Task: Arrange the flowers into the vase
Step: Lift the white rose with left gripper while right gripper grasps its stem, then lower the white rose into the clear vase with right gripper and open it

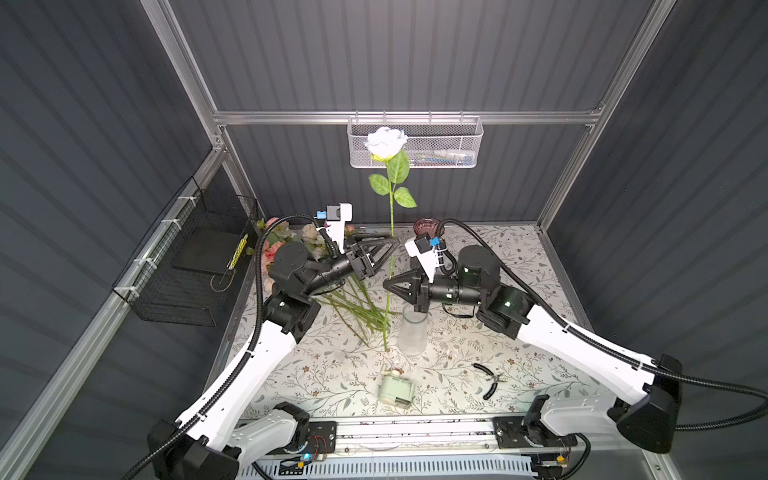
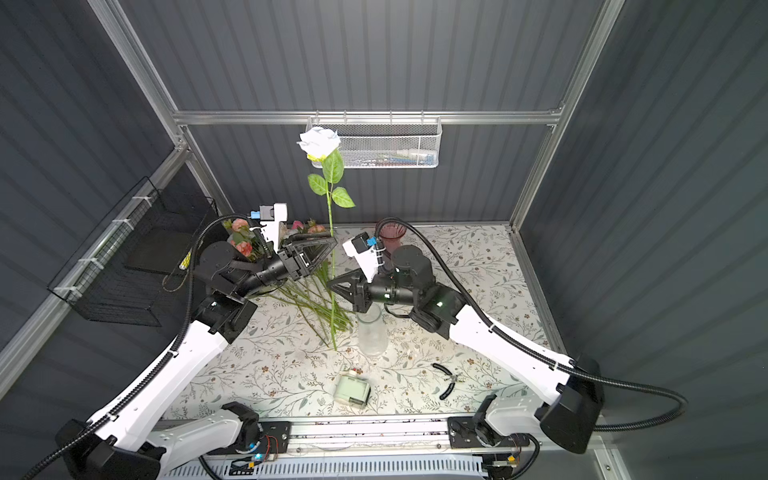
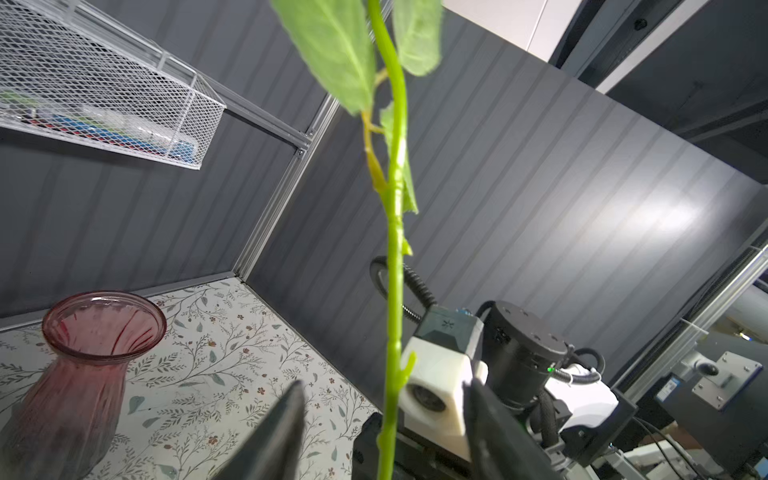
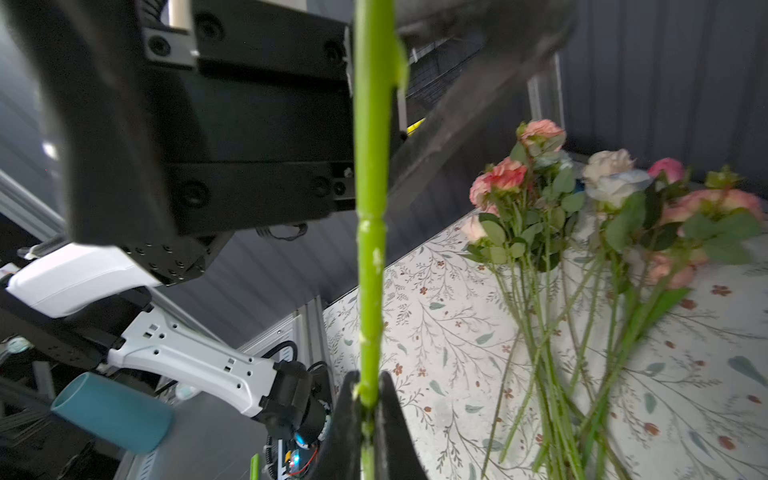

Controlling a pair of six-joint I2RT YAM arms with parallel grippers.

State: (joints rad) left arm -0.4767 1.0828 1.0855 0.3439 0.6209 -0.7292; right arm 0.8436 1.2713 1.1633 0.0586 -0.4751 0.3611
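White rose (image 1: pixel 386 143) looks light and whippy; we take it mid-stem. Our right gripper (image 4: pixel 368 399) clamps there; our left gripper (image 3: pixel 383 388), at twelve o'clock, has its jaws apart.

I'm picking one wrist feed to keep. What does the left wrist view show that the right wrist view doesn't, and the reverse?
Left wrist only: the pink vase, the mesh basket and the rose's leaves. Right wrist only: the loose flowers lying on the floral tablecloth, and the right gripper shut on the rose stem. Both: the rose stem and the tablecloth.
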